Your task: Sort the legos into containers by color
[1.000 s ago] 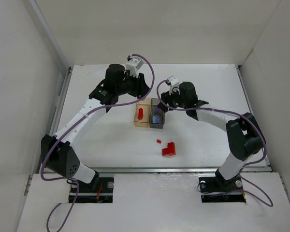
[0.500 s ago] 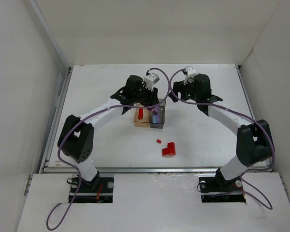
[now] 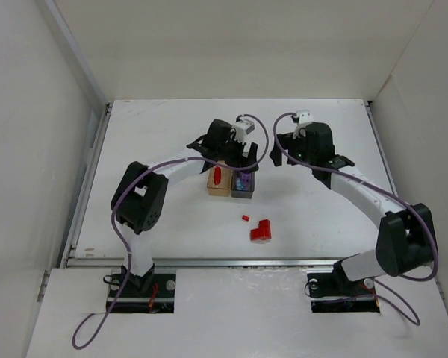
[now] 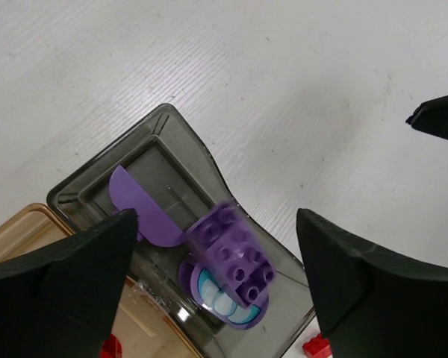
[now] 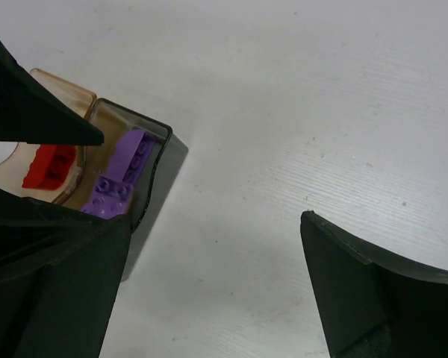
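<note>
A matte white surface (image 3: 172,216) fills the middle of the overhead view. Up close its paint shows a faint streaked grain and a few tiny dark specks. Three plain white panels box it in: a back wall (image 3: 239,45), a left wall (image 3: 30,149) and a right wall (image 3: 425,127), which meet at clean seams in the far corners. A thin metal rail (image 3: 231,262) runs along the near edge, and a similar strip (image 3: 92,175) follows the left edge. Nearer still lies a white board (image 3: 239,313). The light is even and diffuse, leaving only soft, short shadows and no glare.
</note>
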Robot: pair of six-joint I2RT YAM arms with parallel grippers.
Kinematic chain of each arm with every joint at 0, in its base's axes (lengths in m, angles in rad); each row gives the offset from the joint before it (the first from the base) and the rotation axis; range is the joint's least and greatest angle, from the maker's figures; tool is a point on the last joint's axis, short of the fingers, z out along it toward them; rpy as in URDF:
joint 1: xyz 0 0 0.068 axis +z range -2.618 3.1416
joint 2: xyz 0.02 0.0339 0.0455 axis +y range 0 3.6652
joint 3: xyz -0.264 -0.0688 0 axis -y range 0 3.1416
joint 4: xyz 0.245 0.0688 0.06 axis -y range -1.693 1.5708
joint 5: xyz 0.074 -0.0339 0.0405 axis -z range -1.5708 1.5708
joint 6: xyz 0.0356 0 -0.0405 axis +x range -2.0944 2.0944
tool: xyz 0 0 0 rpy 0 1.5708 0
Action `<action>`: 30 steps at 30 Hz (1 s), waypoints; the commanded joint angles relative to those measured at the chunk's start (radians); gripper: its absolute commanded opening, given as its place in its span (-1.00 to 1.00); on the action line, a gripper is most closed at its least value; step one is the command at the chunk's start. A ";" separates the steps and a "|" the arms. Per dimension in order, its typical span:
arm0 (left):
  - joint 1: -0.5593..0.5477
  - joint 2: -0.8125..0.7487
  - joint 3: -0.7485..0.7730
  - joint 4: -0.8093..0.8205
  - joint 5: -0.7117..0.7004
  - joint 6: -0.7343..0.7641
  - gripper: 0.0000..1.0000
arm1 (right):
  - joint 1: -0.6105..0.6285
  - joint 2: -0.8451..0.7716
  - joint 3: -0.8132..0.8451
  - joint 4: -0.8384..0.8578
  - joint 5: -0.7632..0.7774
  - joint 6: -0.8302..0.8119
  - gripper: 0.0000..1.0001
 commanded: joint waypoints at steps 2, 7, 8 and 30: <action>-0.001 -0.070 0.059 -0.001 0.023 0.026 0.85 | 0.001 -0.067 -0.001 -0.018 0.044 -0.002 1.00; -0.001 -0.131 0.048 -0.046 0.032 0.047 1.00 | 0.001 -0.114 -0.021 -0.052 0.044 -0.002 1.00; -0.001 -0.144 0.048 -0.056 0.032 0.064 1.00 | 0.001 -0.125 -0.021 -0.066 0.044 0.009 1.00; -0.235 -0.140 -0.020 -0.775 0.232 1.425 0.30 | 0.130 -0.396 -0.210 -0.152 -0.010 0.029 0.90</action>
